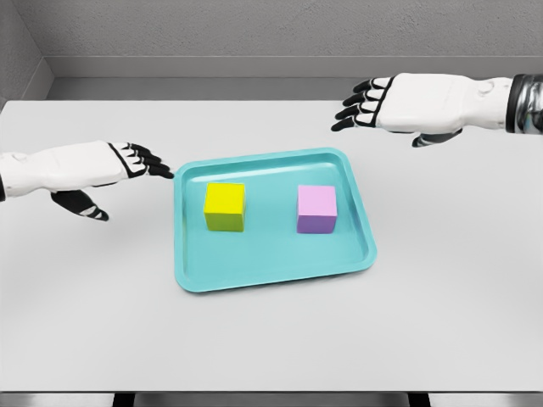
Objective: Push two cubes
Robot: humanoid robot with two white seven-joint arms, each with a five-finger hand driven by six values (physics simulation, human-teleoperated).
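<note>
Cubes wait side by side on a teal tray [271, 280] at the centre of the frame: a yellow cube [225, 206] left of middle and a pink cube [316, 209] right of middle, well apart from each other and from the tray's raised rim. The tray lies flat on a pale grey table [441, 339], its near edge closest to the camera.

Further back, at mid left, the left hand [127, 161] reaches in with fingers extended and loosely together, holding nothing, its dark fingertips just beside the tray's upper left corner. At the upper right of the frame the right hand [377, 103] hovers over the table beyond the tray's far right corner, fingers spread and empty, well apart from either cube.

Neither cube appears to have been touched yet. The likeliest trouble lies at the left: fingertips that near the rim could catch it and shove the whole tray, carrying both cubes along instead of pushing them. A push landing high on a cube might tip it rather than slide it, and a long stroke could jam a cube against the rim or knock it into its neighbour.
</note>
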